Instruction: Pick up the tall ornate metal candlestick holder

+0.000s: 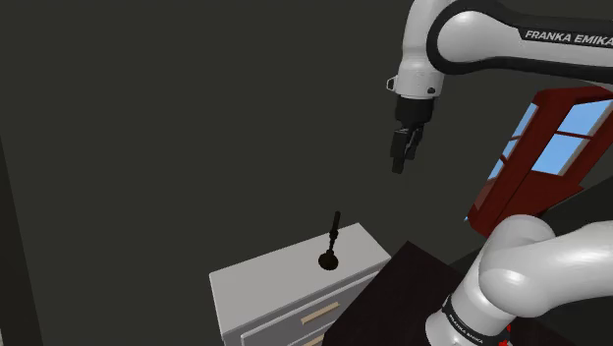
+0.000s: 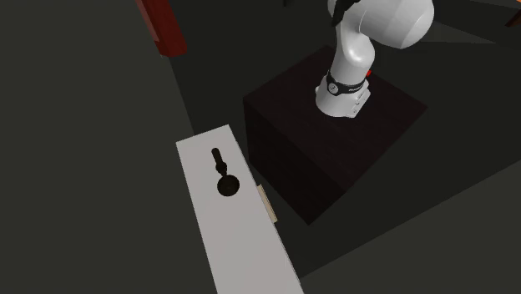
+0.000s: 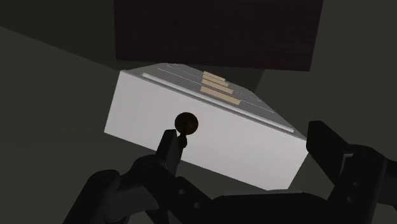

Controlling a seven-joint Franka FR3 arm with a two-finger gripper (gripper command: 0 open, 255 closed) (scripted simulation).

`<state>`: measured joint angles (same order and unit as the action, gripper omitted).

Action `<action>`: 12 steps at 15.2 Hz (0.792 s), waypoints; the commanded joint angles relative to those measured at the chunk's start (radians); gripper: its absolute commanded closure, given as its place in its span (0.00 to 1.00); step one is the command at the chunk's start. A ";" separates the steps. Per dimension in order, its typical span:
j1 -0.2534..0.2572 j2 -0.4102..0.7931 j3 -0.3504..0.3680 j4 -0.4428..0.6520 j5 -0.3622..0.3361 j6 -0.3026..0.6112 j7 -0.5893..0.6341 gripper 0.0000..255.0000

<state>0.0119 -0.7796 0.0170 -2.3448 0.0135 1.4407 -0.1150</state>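
"FRANKA EMIKA" is read on the white arm (image 1: 565,36). The dark candlestick holder (image 1: 331,241) is seen upright on a pale drawer chest (image 1: 280,277), well below the gripper (image 1: 400,165), whose fingers are spread, nothing clasped. A red-framed window (image 1: 535,162) is caught by the shoulder view.

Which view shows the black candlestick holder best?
Shoulder view: the slender black candlestick holder stands side-on, stem and round base clear. Second exterior view foreshortens it from above; wrist view shows mostly its base.
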 commanded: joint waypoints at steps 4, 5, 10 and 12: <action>-0.002 0.069 0.012 -0.042 -0.019 0.090 0.002 0.00; -0.003 0.094 0.016 -0.053 -0.026 0.120 0.003 0.00; -0.012 0.239 0.034 -0.091 -0.065 0.269 0.016 0.00; -0.017 0.305 0.041 -0.097 -0.083 0.326 0.024 0.00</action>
<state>-0.0002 -0.5217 0.0567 -2.4499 -0.0577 1.7330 -0.0919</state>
